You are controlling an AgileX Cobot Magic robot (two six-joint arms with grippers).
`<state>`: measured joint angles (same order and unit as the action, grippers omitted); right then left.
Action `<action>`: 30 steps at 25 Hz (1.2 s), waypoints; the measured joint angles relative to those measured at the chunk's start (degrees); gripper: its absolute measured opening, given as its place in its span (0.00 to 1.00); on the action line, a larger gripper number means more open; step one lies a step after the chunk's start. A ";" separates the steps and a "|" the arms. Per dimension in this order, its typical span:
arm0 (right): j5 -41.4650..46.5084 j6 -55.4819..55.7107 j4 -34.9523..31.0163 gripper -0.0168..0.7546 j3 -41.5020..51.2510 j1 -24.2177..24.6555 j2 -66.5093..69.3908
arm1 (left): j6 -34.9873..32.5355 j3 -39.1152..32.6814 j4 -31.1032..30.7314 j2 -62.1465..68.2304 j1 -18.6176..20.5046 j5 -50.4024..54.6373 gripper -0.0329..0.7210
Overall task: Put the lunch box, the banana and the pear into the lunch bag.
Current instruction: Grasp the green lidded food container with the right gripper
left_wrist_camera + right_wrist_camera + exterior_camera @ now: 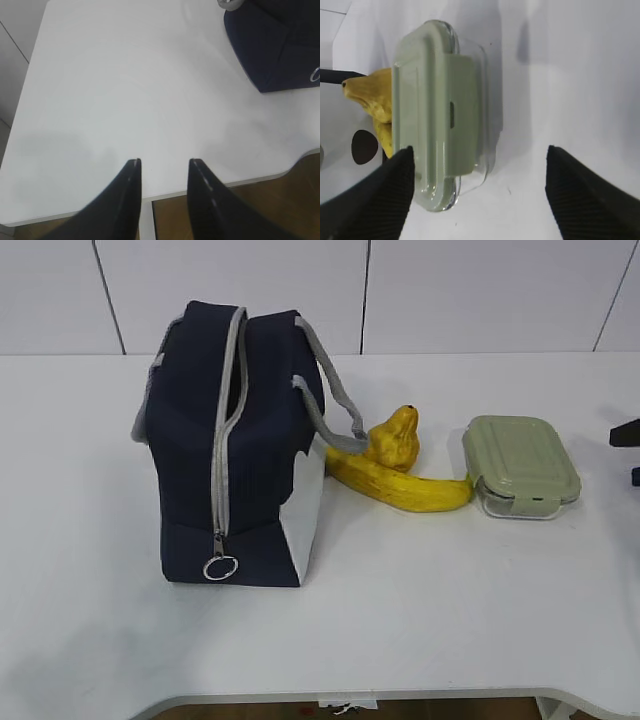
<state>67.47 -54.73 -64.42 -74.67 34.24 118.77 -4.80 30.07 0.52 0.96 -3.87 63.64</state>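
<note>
The navy lunch bag [235,440] stands left of centre on the white table, its grey zipper running to a metal ring pull [220,567] at the near end. The banana [400,485] lies right of the bag, with the pear [397,437] just behind it. The lunch box [520,465] with its sage-green lid sits right of the banana. My right gripper [479,152] is open and empty. The lunch box [435,115] lies just ahead of it, toward its left finger. The pear [370,95] and the banana's end [385,140] show beyond it. My left gripper [165,162] is open and empty, away from the bag [275,45].
The white table [420,620] has a curved front edge. A white panelled wall [480,290] stands behind. My right gripper [628,453] shows only as black tips at the right edge of the exterior view. My left gripper hovers over the table's edge [150,200].
</note>
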 joint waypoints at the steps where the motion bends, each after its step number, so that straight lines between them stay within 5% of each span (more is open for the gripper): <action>1: 0.00 0.00 -0.10 0.84 -0.96 -0.28 0.57 | 0.00 0.00 0.00 0.00 0.00 0.00 0.36; 30: 0.00 -0.21 -1.11 0.79 -8.49 -10.19 8.10 | 0.00 0.00 0.00 0.00 0.00 0.00 0.36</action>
<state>67.47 -54.94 -65.53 -83.16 24.05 126.87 -4.80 30.07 0.52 0.96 -3.87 63.64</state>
